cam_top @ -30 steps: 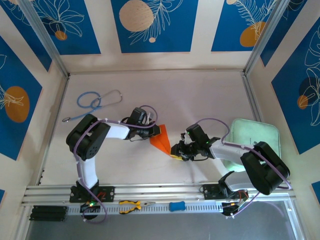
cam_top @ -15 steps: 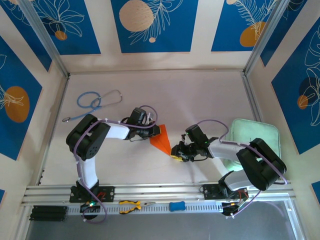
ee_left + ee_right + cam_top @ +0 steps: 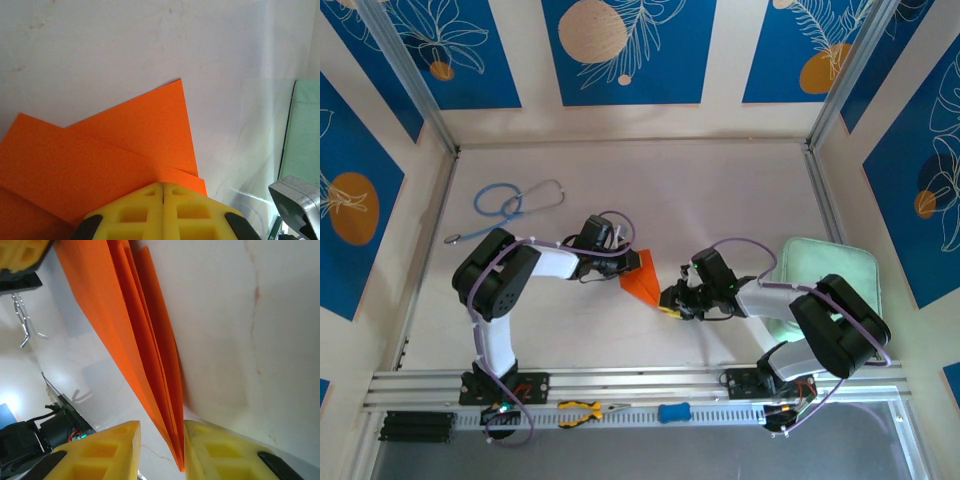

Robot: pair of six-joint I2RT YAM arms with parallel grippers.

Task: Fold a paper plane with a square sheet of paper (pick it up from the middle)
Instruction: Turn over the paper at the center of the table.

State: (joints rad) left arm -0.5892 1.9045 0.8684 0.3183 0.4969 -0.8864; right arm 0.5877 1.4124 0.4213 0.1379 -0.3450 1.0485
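orange paper plane [image 3: 642,281] on the worktop [image 3: 720,190], left end effector [image 3: 162,186] closed at its wide end, right end effector [image 3: 161,427] open, pointed tip between its fingers

Figure, as I see it from the remote console: the paper plane [image 3: 643,283] lies mid-table between the arms, with the left gripper [image 3: 628,264] on its rear left edge and the right gripper [image 3: 670,301] straddling its near right tip. A stethoscope [image 3: 510,205] lies behind and to the left, a pad [image 3: 825,260] at far right, and pliers [image 3: 588,410] on the front rail [image 3: 620,385].
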